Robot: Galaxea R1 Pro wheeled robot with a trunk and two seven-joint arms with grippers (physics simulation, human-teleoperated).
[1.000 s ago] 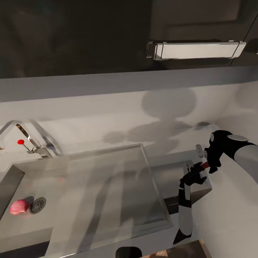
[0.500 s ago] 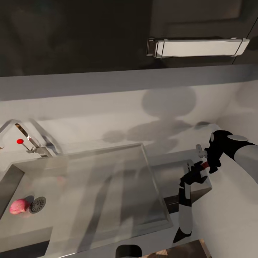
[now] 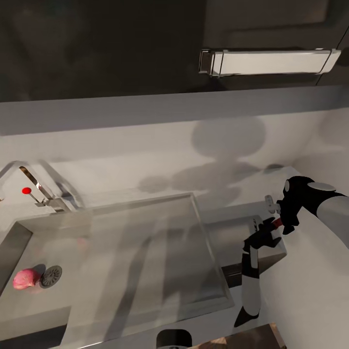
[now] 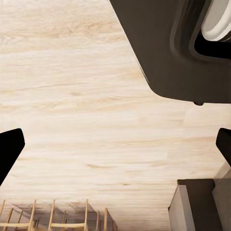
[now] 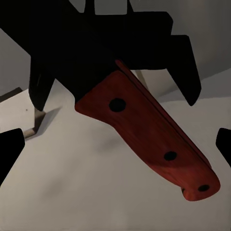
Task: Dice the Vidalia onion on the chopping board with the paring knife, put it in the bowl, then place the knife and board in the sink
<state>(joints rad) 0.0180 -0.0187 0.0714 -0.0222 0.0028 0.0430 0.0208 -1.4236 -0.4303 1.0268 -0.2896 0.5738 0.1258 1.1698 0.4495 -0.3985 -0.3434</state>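
The right gripper hangs over the glossy grey worktop just right of the rectangular stainless-steel sink, jaws clamped on the red-handled paring knife, blade pointing down. A pinkish round onion lies in the basin beside the dark drain. Left gripper jaws spread wide over pale wood floor.

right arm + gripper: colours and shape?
Right arm: smooth white-grey shell, ending in a glossy black wrist housing. Right gripper: black, angular, with two dark fingers tapering to points. No cables or markings visible.
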